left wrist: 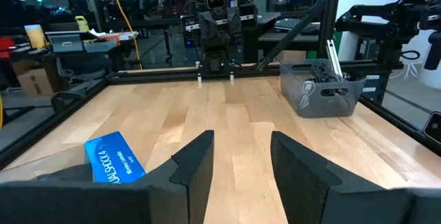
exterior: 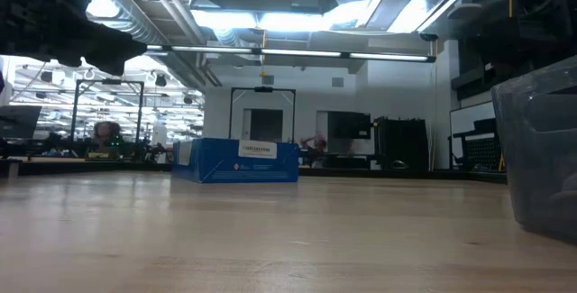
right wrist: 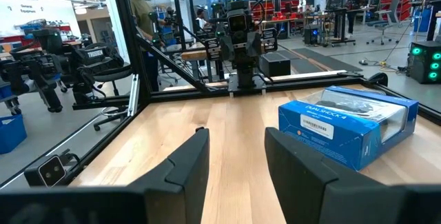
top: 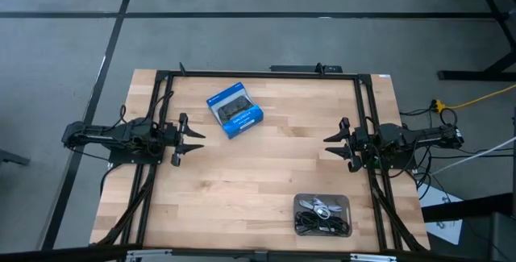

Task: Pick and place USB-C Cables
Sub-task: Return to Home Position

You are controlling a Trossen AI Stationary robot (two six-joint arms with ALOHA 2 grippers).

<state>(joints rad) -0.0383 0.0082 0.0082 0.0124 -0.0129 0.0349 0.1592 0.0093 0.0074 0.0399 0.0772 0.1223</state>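
The USB-C cables lie as a dark tangle with a whitish one on top inside a clear plastic bin near the table's near right corner; the bin also shows in the left wrist view with cables in it. My left gripper hovers open at the table's left side, pointing right. My right gripper hovers open at the right side, pointing left. Neither is near the bin. In the wrist views the left gripper and the right gripper hold nothing.
A blue game-controller box lies flat on the table toward its far edge, between the arms; it shows as box in the right wrist view. Black frame rails run along the table's far and side edges. Bare wood spans the middle.
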